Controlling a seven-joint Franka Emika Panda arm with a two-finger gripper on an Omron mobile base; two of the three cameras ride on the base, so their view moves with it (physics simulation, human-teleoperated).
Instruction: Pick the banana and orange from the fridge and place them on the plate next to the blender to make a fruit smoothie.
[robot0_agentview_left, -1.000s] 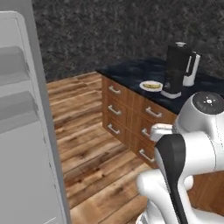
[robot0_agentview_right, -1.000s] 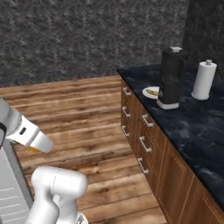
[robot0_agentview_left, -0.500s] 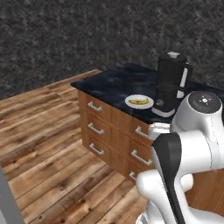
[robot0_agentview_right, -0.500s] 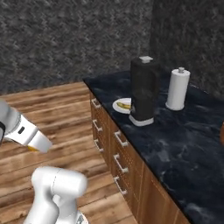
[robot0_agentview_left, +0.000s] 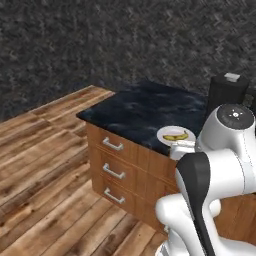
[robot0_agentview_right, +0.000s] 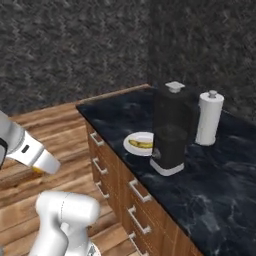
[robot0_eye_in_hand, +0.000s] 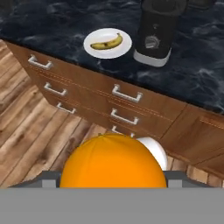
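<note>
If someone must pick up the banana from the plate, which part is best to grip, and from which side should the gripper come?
Probably the middle of the banana, from straight above. It lies flat and curved on the plate, so its middle shows clear, and jaws set across its short width would fit. The blender stands close beside the plate, so a sideways approach from there looks blocked.

paper-towel roll (robot0_agentview_right: 208, 117) — upright, dark counter (robot0_agentview_right: 220, 180)

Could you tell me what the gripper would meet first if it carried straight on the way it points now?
Probably the wooden drawer fronts below the counter, judging by the hand view; depth is unclear.
</note>
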